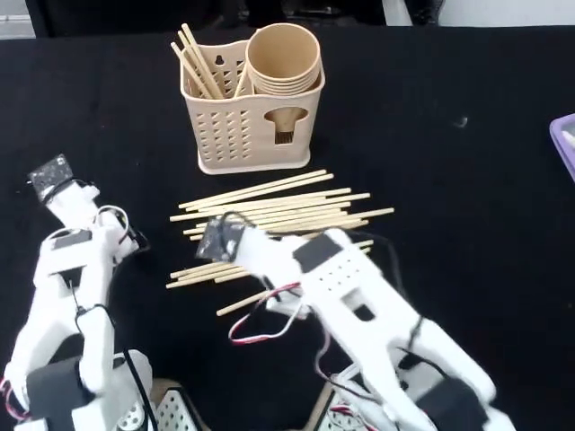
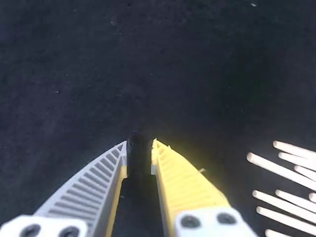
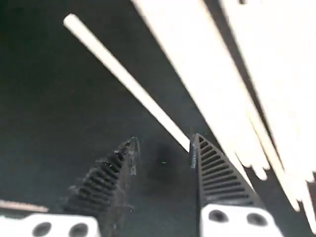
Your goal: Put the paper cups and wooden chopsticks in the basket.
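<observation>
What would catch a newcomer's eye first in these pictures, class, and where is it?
A heap of loose wooden chopsticks lies spread across the black table, just in front of the beige basket. The basket already holds a stack of paper cups and a few leaning chopsticks. The right gripper hangs open right over the heap.

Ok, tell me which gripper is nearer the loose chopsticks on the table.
Right. The right gripper is down at the loose chopsticks; the left gripper sits over bare table, off to the pile's side.
</observation>
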Available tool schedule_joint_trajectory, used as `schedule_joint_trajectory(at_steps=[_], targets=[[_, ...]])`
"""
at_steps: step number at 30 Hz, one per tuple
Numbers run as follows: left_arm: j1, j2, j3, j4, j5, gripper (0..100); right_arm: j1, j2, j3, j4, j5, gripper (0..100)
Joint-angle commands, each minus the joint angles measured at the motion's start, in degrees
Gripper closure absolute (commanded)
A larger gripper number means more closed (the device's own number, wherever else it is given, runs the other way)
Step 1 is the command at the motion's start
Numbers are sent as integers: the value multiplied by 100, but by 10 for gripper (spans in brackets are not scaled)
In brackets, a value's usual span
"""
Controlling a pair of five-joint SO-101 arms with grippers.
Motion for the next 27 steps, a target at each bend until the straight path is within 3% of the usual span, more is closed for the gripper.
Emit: schedule_joint_trajectory(at_steps=[1,27], targets=[[-84,229,-488,88,114,905,-237,435,-40,-123,387,818],[-75,334,-576,97,105,905,-229,787,-840,105,651,818]])
